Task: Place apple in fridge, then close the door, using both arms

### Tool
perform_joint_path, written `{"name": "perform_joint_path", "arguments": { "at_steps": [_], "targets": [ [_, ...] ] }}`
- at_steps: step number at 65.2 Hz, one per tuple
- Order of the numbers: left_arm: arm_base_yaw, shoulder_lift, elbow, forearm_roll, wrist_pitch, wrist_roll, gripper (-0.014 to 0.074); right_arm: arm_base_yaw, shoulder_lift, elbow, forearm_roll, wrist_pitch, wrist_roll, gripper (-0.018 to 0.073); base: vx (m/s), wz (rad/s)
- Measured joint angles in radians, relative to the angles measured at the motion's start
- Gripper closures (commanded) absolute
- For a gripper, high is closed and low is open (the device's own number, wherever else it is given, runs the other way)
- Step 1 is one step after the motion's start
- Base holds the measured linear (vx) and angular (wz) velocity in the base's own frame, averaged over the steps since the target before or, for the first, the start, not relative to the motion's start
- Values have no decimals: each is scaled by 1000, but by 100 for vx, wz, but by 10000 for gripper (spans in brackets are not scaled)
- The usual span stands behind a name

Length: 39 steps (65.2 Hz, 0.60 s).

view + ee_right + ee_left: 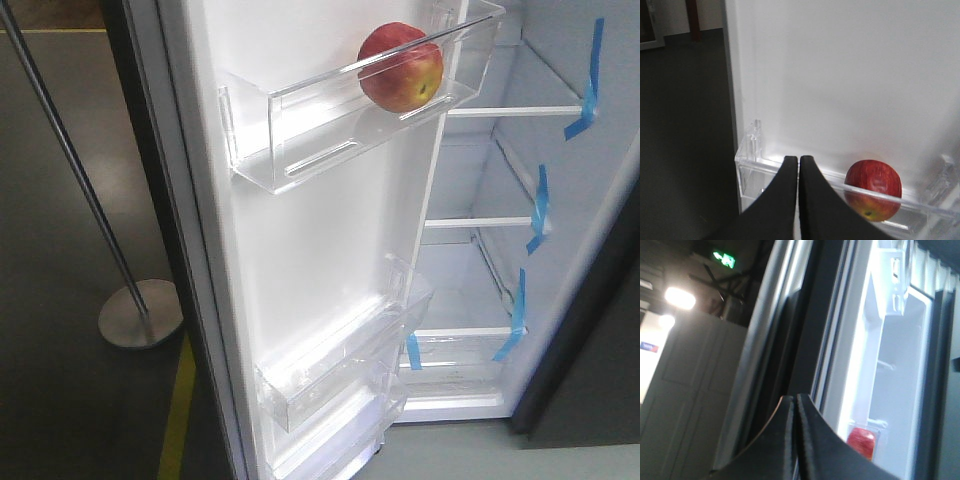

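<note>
The red apple (401, 67) lies in the upper clear bin (300, 140) on the white inner lining of the open fridge door (300, 260). The fridge (520, 220) stands open behind it, white inside with glass shelves and blue tape strips. My right gripper (798, 159) is shut and empty in front of that bin, left of the apple (873, 189). My left gripper (794, 397) is shut and empty beside the dark outer edge of the door (800, 335); the apple (861, 441) shows small past it. Neither gripper shows in the front view.
A metal pole on a round base (140, 313) stands on the dark floor left of the door. A yellow floor line (178, 420) runs near the door's foot. Lower clear door bins (340, 375) jut out below.
</note>
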<state>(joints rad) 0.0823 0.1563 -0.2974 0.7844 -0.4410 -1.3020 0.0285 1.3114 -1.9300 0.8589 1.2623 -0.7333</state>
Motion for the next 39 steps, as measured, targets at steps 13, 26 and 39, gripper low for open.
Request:
{"name": "perform_joint_path", "arguments": {
  "at_steps": [13,26,39],
  "targets": [
    [0,258,-186,83,-11,-67,604,0,-207,258,-65,6,6,565,0,0],
    [0,513,-372,88,-12,-70,603,0,-416,600,-182,-2,16,565,0,0],
    [0,755,-554,98,-12,-112,599,0,-587,853,-210,-38,28,565,0,0]
  ]
}}
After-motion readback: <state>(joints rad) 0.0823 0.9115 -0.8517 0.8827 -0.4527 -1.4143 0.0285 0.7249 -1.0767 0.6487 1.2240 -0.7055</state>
